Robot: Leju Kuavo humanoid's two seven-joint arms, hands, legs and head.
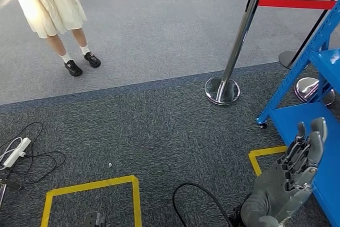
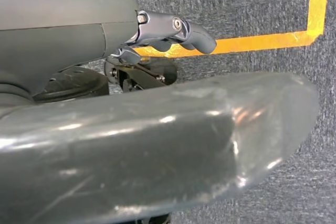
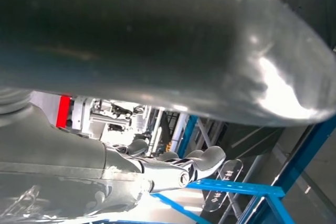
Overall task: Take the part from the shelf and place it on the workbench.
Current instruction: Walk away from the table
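The right robot hand (image 1: pixel 289 176) is raised at the lower right of the head view, palm side up, its fingers (image 1: pixel 311 144) stretched out and apart with nothing between them; it hovers in front of the lowest board of the blue shelf (image 1: pixel 298 115). In the right wrist view the same fingers (image 3: pixel 198 161) lie extended beside the shelf's blue frame (image 3: pixel 233 187), again holding nothing. The left robot hand (image 2: pixel 166 30) hangs low over the grey carpet (image 1: pixel 160 126); its fingers point outward, slightly bent, empty, above a yellow tape line (image 2: pixel 257 41) on the floor. The part cannot be made out on the visible shelf boards. A chrome barrier post (image 1: pixel 236 51) with a red belt (image 1: pixel 296 3) stands near the shelf. A person (image 1: pixel 52 3) in a pale dress stands well apart at the far left, and a white power strip (image 1: pixel 16 152) with cables lies on the carpet
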